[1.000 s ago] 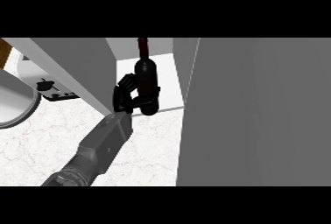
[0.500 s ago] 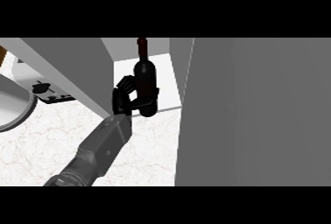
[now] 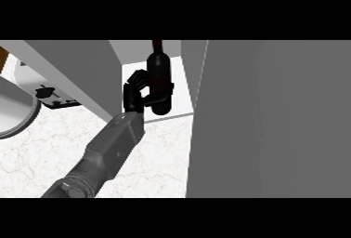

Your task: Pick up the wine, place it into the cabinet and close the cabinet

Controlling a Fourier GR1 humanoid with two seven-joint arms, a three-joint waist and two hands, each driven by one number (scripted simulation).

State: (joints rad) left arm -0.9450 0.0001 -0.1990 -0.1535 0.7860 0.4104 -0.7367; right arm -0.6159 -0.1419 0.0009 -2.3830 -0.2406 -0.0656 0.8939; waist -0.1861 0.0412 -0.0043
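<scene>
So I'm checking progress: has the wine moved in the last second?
Yes. The wine, held by the hand, has gone up the view, deeper into the cabinet, past its front edge.

Black wine bottle (image 3: pixel 158 74), grey cabinet (image 3: pixel 267 121), white marbled counter (image 3: pixel 154 172).

The wine bottle (image 3: pixel 158 74) is carried further into the cabinet (image 3: pixel 82 69) than before. It is still clasped by the left hand (image 3: pixel 137 93), which is raised slightly.
</scene>
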